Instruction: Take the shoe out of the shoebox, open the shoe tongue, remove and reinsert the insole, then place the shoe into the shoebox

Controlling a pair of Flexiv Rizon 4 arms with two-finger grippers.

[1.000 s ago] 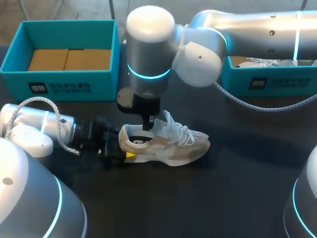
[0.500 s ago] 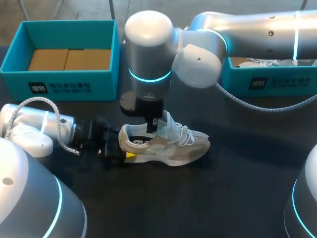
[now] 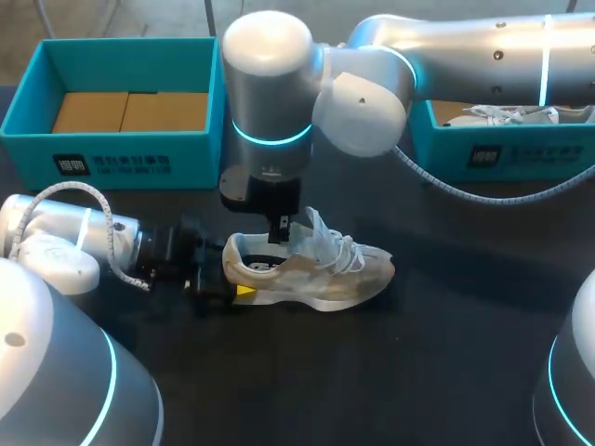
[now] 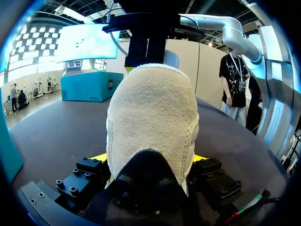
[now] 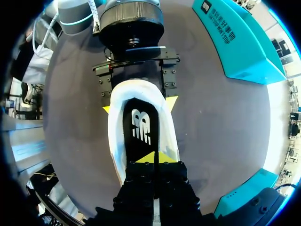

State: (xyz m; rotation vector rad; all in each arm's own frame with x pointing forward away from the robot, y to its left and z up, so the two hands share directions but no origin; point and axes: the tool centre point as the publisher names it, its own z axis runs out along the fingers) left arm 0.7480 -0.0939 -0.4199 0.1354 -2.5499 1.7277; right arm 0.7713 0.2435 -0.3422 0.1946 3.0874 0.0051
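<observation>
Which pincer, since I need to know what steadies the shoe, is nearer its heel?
Left. The left pincer clamps the heel from both sides; the right pincer is over the insole.

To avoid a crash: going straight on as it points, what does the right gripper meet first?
Probably the black insole inside the shoe, just ahead of the right gripper; depth is unclear.

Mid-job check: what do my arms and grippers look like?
Both arms, left arm and right arm, are rounded silver-grey shells with glowing cyan rings at the joints. A pale cable loops off each. The left gripper and right gripper are black blocks with bolt heads, ending in yellow tips.
</observation>
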